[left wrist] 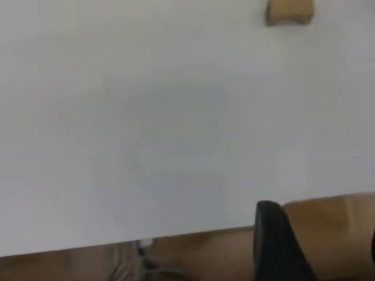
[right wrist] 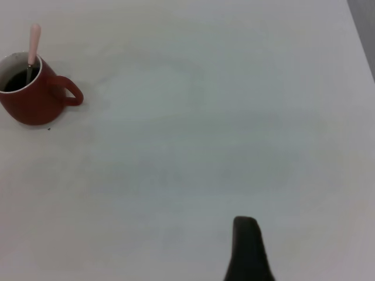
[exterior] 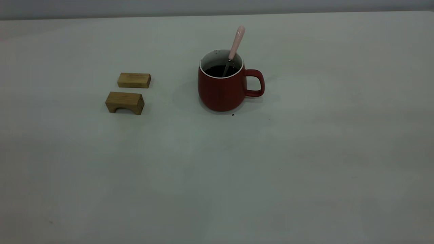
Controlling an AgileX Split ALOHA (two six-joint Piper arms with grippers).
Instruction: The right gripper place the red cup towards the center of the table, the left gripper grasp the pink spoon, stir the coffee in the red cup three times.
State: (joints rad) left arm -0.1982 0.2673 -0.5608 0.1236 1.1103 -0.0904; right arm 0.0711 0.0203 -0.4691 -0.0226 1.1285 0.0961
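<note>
The red cup [exterior: 222,89] stands upright near the middle of the table [exterior: 217,176], its handle pointing to the view's right. Dark coffee [exterior: 217,71] fills it. The pink spoon [exterior: 236,42] leans in the cup with its bowl in the coffee and nothing holding it. The right wrist view shows the same cup [right wrist: 32,96] and spoon [right wrist: 33,44] far off. Neither arm shows in the exterior view. My left gripper [left wrist: 322,225] hangs open over the table's near edge. My right gripper [right wrist: 287,257] is open above bare table, with one finger [right wrist: 245,240] in sight.
Two tan wooden blocks [exterior: 134,80] [exterior: 124,102] lie left of the cup; one block [left wrist: 289,12] shows in the left wrist view. The table edge [left wrist: 176,234] runs below the left gripper, with brown floor beyond.
</note>
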